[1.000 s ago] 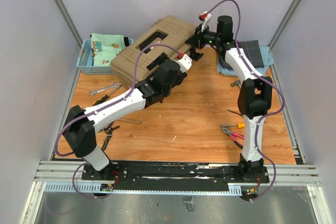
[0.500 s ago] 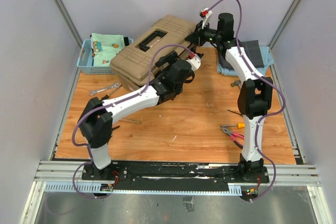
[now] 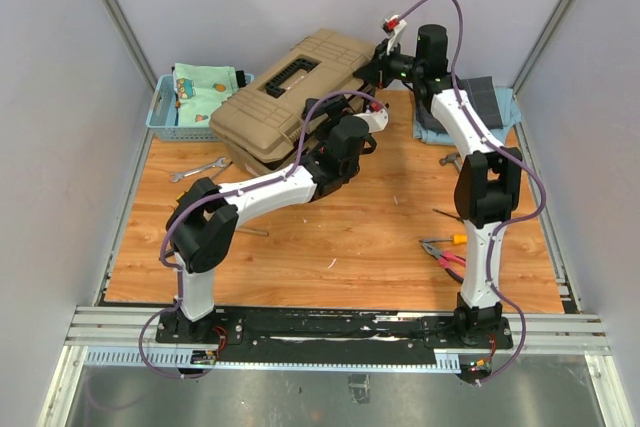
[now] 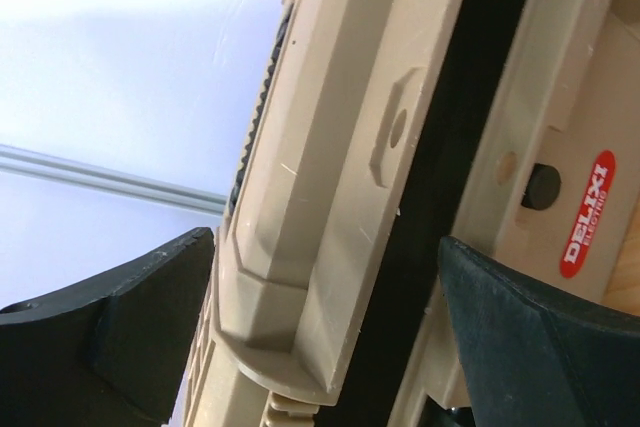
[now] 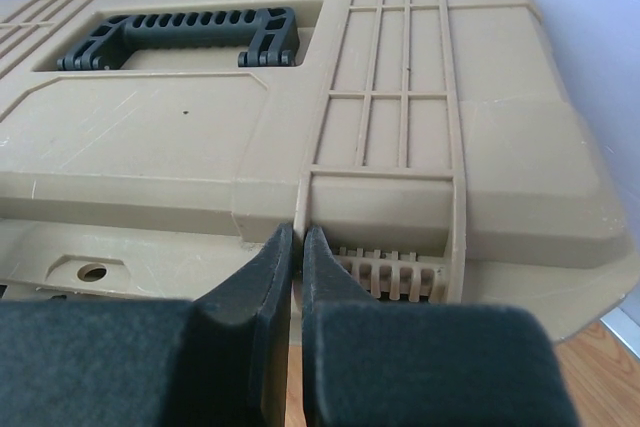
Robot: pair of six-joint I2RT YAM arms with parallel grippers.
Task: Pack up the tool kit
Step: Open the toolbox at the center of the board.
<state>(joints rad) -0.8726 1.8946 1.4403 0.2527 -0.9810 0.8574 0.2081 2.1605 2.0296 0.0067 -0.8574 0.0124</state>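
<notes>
The tan toolbox [image 3: 270,107] lies at the back of the table, its lid a little ajar. In the left wrist view a dark gap runs between lid [image 4: 330,147] and base, beside the red label [image 4: 585,215]. My left gripper [image 3: 362,137] is open, its jaws [image 4: 325,247] astride the lid's front edge. My right gripper [image 3: 378,65] is at the box's right corner, shut [image 5: 298,232] on a thin rib of the lid [image 5: 400,147]. The black handle [image 5: 180,35] lies in its recess. Red-handled pliers [image 3: 445,255] and a wrench [image 3: 197,171] lie on the table.
A blue basket [image 3: 163,115] of patterned cloth [image 3: 205,87] stands at the back left. A folded dark grey cloth [image 3: 485,102] lies at the back right. More small tools lie near the left arm [image 3: 208,245] and by the right arm [image 3: 450,159].
My left arm has stretched forward and right, bringing its open gripper to the lid's front edge. My right gripper has stayed at the box's right corner.
</notes>
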